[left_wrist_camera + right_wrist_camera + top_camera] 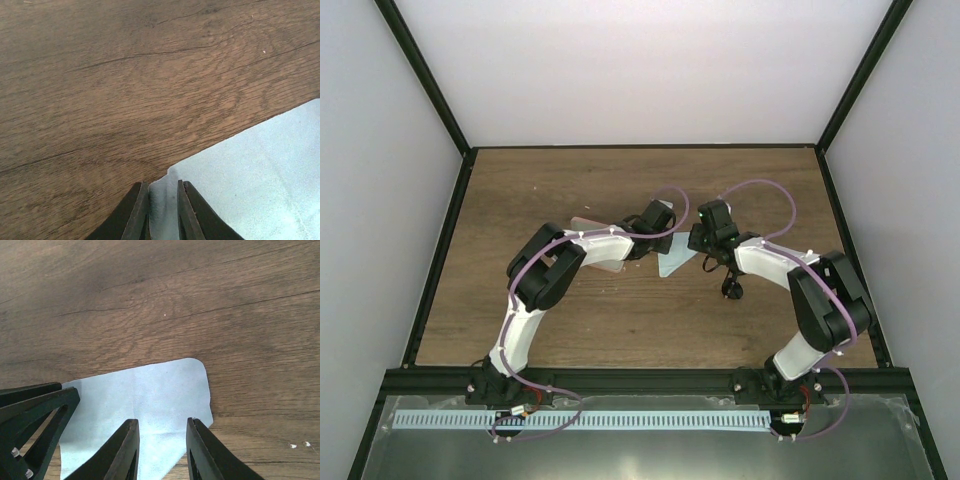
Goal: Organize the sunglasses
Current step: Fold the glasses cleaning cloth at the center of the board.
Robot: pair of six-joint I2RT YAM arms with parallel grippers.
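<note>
– Left claw (160, 183) is down low over the table (125, 90), its 2 fingers only a narrow slit apart, and a corner of the blue cloth (260, 175) sits right in that slit!
– Is it gripping?
– Cannot tell whether the pads touch the fabric. The wrist view shows only the slit, with the cloth edge rising a little inside it.
– And the right claw (161, 421)?
– Wider, about half parted, holding nothing. It hangs over the cloth, whose rounded corner lies just off the right finger. The left claw's black frame shows at the lower left of that view, so the 2 are close together.
– What about from above?
– Both arms bend inward and meet mid-table, with the cloth between and under the 2 claws. A pink case (608, 263) lies beneath the left forearm, partly hidden, just left of the cloth.
– Where are the sunglasses (730, 289)?
– On the wood, a small dark shape just under the right forearm, right of the cloth and apart from both claws. It is too small to tell whether they are folded.
</note>
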